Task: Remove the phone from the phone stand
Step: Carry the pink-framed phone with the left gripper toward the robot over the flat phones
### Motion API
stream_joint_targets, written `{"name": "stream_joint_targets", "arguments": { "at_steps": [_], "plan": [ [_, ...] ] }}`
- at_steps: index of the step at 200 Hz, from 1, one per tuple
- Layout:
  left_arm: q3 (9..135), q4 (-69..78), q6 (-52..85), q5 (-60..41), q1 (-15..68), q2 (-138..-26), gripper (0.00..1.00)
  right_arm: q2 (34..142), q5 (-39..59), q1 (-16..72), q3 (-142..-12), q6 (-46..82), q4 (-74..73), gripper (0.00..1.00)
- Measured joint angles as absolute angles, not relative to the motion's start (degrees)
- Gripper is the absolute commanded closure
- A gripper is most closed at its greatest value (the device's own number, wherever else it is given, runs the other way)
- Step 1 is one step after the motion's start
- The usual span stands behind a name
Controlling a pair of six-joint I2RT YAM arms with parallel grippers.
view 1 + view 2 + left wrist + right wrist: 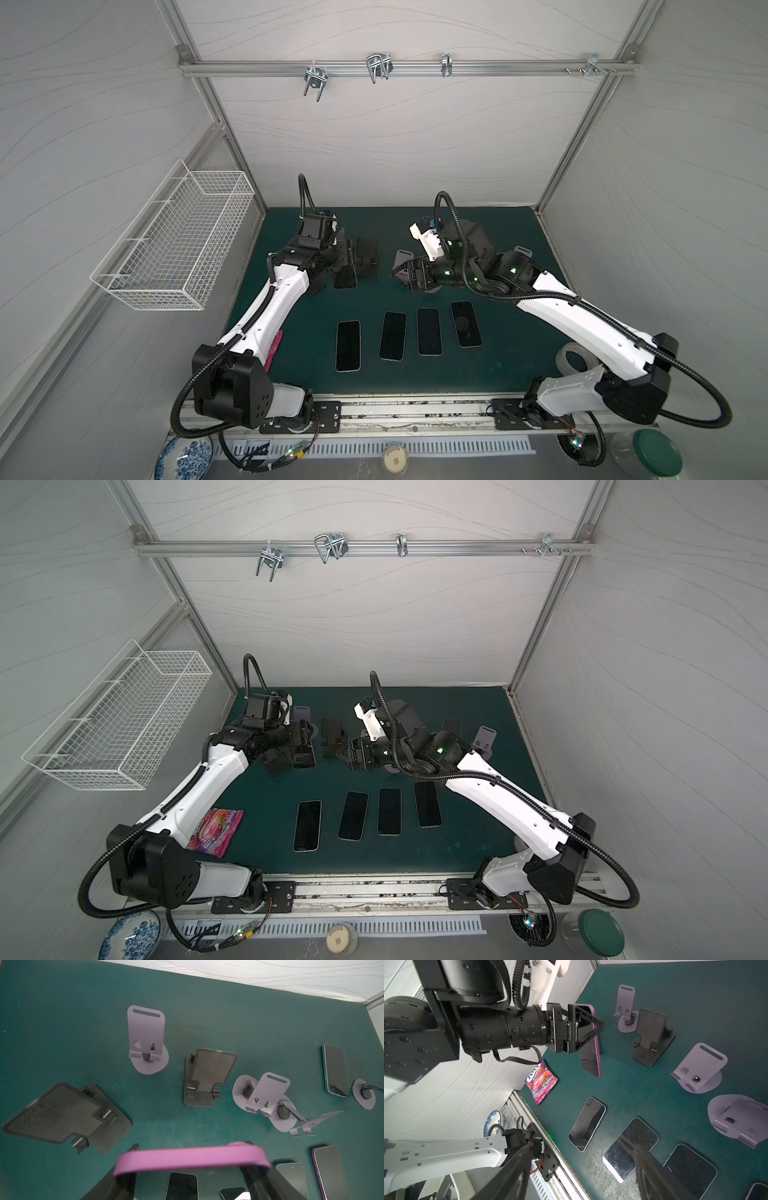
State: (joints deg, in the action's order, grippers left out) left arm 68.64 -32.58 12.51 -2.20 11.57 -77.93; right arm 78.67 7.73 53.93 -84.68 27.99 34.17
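My left gripper (591, 1022) is shut on the phone (592, 1057), a dark-screened one with a pink edge, which hangs upright just over the green mat. The same pink edge (191, 1157) runs across between the fingers in the left wrist view. In both top views the phone (345, 278) (302, 756) sits just left of an empty black phone stand (367, 257) (652, 1036). It touches no stand. A second black stand (62, 1113) stands turned at an angle beside it. My right gripper (400, 272) (581, 1167) hovers open and empty right of the stands.
Several phones (392, 336) lie flat in a row on the mat's front half, another (335, 1070) at the back right. Purple stands (147, 1043) (268, 1093) stand around. A candy bag (214, 831), tape roll (575, 359) and wall basket (178, 237) sit at the edges.
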Motion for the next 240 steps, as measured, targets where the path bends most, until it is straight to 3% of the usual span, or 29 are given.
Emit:
{"name": "stream_joint_targets", "arguments": {
  "at_steps": [240],
  "plan": [
    [64.47,-36.56,12.23,1.21,11.57,-71.09,0.41,77.78,4.82,62.19,-79.13,32.93,33.17,0.22]
  ]
}}
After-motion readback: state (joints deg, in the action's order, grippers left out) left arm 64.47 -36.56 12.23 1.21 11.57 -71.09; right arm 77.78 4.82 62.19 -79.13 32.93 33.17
